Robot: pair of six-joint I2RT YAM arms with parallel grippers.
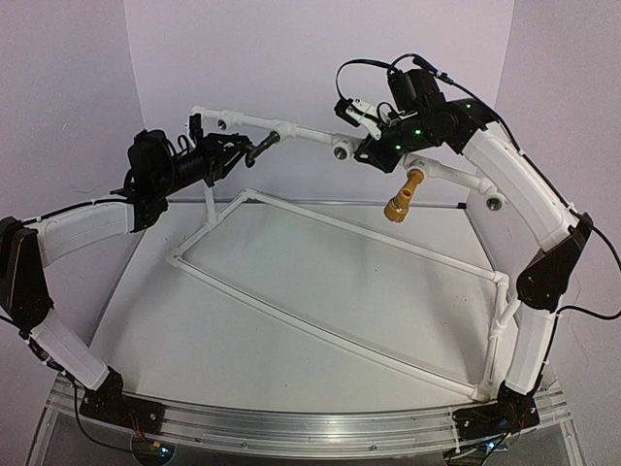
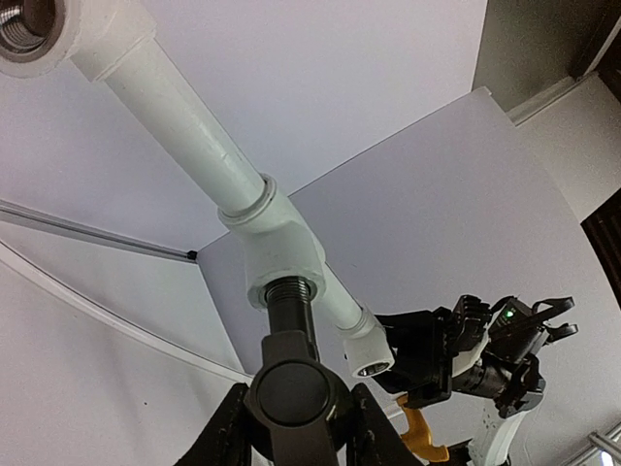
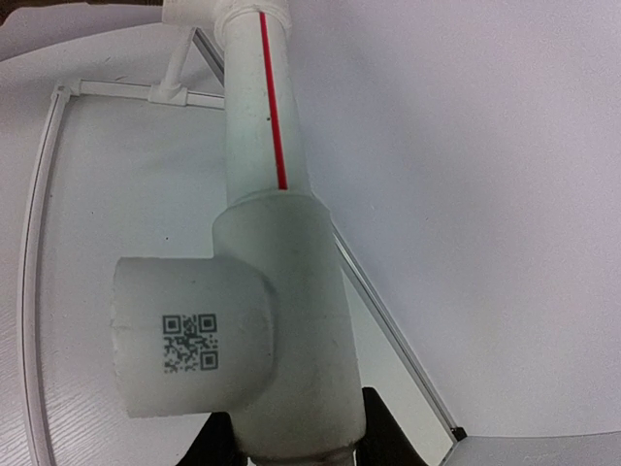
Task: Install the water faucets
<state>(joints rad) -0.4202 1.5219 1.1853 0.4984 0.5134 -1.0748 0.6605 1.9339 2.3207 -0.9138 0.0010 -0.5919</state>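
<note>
Between pale walls (image 1: pixel 291 49), white tabletop (image 1: pixel 320 291) bearing white plastic pipe frame (image 1: pixel 369 232).
Clamped in left gripper (image 2: pixel 296 413), matte black lever-handled faucet (image 2: pixel 294 383), threads partly inside white tee socket (image 2: pixel 281 248); right gripper (image 3: pixel 301 442) closed around QR-marked white tee fitting (image 3: pixel 243 320); ribbed brass-yellow faucet (image 1: pixel 403 197) hanging from pipe nearby.

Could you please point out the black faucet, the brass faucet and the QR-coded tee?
Matte black faucet (image 2: pixel 294 391): left wrist view, round cap.
Brass-yellow ribbed faucet (image 1: pixel 401 198): top external view, its body.
White plastic QR-coded pipe tee (image 3: pixel 189 291): right wrist view, side branch.
</note>
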